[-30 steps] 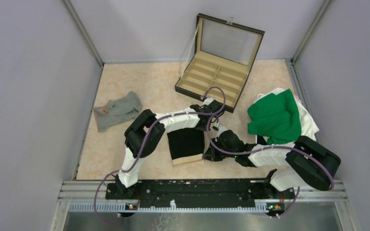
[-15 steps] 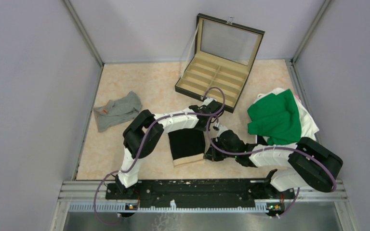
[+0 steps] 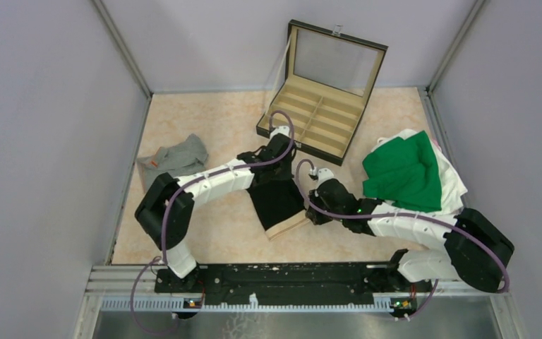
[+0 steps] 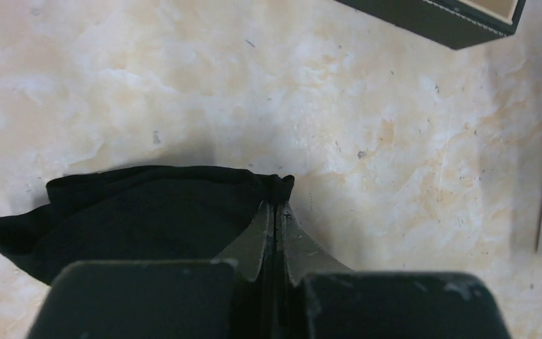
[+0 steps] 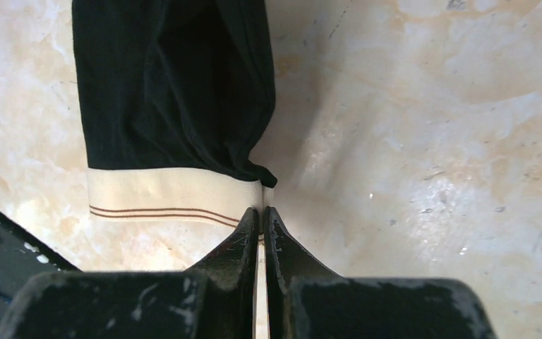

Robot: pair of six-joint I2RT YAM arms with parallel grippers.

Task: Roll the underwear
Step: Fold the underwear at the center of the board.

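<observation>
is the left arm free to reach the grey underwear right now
Probably not yet: the left pincer is shut on the black underwear. The grey underwear lies uncovered to its left, so after letting go, likely yes.

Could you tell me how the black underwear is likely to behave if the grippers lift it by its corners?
Probably floppy: the black underwear folds and bunches where the left gripper pinches it. The cream waistband lies flatter, so likely somewhat firmer. It looks thin, so likely light.

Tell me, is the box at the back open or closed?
Open. The case has its lid standing upright, and its tan compartments show.
</observation>
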